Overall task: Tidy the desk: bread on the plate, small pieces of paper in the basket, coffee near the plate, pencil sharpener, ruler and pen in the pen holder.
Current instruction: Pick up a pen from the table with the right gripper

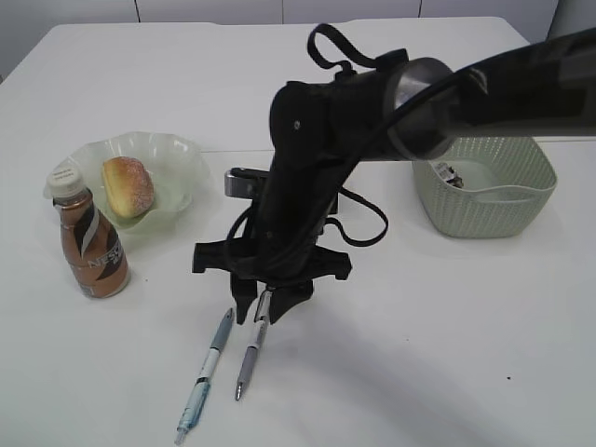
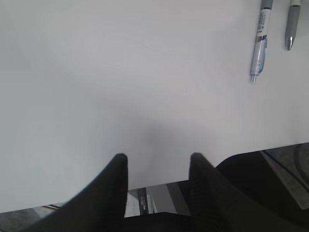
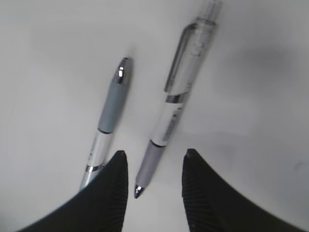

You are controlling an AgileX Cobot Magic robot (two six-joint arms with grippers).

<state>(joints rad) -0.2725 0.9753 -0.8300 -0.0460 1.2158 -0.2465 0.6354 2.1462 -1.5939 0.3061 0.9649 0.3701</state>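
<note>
Two pens are lying nearest the camera in the exterior view: a blue-tinted pen (image 1: pixel 206 375) and a grey pen (image 1: pixel 250 351), side by side on the white table (image 1: pixel 447 345), their front ends fanning slightly apart. Directly above their far ends, the right gripper (image 1: pixel 266 304) is hanging with its jaws parted and nothing between them. Left of the pens, the coffee (image 1: pixel 89 238) is standing upright, just beside the plate (image 1: pixel 182 163), which is already carrying the bread (image 1: pixel 128 187). Well to the right of the pens, the basket (image 1: pixel 484 191) is sitting with something small inside, too unclear to name. Behind the arm, a dark object is partly showing; I cannot tell what it is, and no pen holder is visible.

Moving to the left wrist view, the left gripper (image 2: pixel 156 162) is hovering released over bare table, empty, with both pens well off at the upper right.

Turning to the right wrist view, the right gripper (image 3: pixel 153 164) is spread open, and the tip of the clear-barrelled pen (image 3: pixel 177 96) is lying between its fingers; the grey-grip pen (image 3: pixel 110 113) is lying just beside the left finger (image 3: pixel 113 183).

Judging from this, the pick is being lined up at the very tip of one pen. Closing there could pinch only the narrow point, letting the pen swing or slip out. The neighbouring pen is lying so close that the left finger could land on it, knock it rolling, or trap both pens together.
</note>
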